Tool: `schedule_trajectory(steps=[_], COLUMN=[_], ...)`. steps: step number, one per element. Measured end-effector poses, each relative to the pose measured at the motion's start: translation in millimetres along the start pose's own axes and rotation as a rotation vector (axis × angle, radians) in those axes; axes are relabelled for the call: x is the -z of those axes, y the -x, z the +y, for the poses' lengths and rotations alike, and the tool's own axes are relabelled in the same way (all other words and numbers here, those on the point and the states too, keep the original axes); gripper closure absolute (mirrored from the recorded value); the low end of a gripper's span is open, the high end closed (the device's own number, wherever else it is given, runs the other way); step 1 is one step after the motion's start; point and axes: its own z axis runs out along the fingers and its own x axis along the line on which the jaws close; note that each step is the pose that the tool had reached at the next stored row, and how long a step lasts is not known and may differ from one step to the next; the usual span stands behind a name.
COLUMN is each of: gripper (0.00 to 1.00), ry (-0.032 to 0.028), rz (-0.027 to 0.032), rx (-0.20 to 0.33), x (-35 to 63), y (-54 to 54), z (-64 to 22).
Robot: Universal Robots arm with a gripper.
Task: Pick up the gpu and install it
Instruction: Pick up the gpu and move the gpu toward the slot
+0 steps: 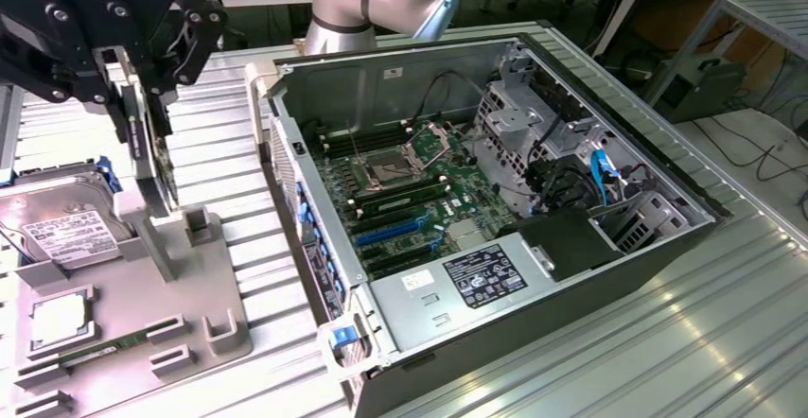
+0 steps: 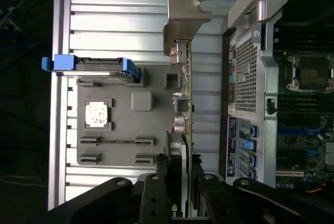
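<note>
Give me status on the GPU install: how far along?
Done: gripper closed on the gpu, card upright. In hand: gpu at the grey fixture, outside the open case; can't tell if it is clear of its stand. Left: the install; the motherboard's blue slots hold no card.

Open computer case (image 1: pixel 366 82) lay on its side on a slatted metal table (image 1: pixel 631 342), green motherboard (image 1: pixel 423 205) exposed inside. Grey fixture tray (image 1: pixel 189 295) sat beside it, at the exterior view's left, and carried a white-labelled hard drive (image 1: pixel 63 234) and a processor chip (image 1: pixel 57 319).
</note>
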Motion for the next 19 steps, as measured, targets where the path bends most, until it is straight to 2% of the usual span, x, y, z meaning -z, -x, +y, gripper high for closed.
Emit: schedule_trajectory(steps=[4, 5, 7, 9, 13, 19], gripper=[0.73, 0.73, 0.73, 0.73, 0.73, 0.73], ry=[0.0001, 0.0001, 0.0001, 0.0001, 0.0001, 0.0001], rz=[-0.0001, -0.0002, -0.0001, -0.0002, -0.0002, -0.0001], rx=[0.000, 0.000, 0.000, 0.000, 0.000, 0.000], x=[0.1, 0.2, 0.4, 0.5, 0.5, 0.6], y=[33.5, 52.0, 81.8, 103.9, 117.7, 129.3], z=[-1.0, -1.6, -2.5, -3.1, -3.6, -3.9])
